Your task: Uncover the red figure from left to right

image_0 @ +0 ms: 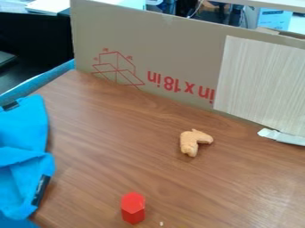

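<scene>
the relation that counts is the one between the bright red six-sided block [133,208] and the rumpled blue fabric cloth [24,147]. the block stands upright near the bottom edge of the view, on the brown wood-grain desk [107,133], with nothing over it. the cloth lies to its left, apart from it, its length running roughly up and down the view along the left edge. as i judge it, the red figure is already uncovered, so the uncovering looks done and no further pull seems called for. if the cloth were moved again, dragging it rightward at the block's height could cover or topple the block. whether the end effector is open, closed or gripping something i cannot tell, nor which way the block lies from it. the small light-orange lumpy toy [193,141] rests farther back and to the right, well apart from both.
</scene>
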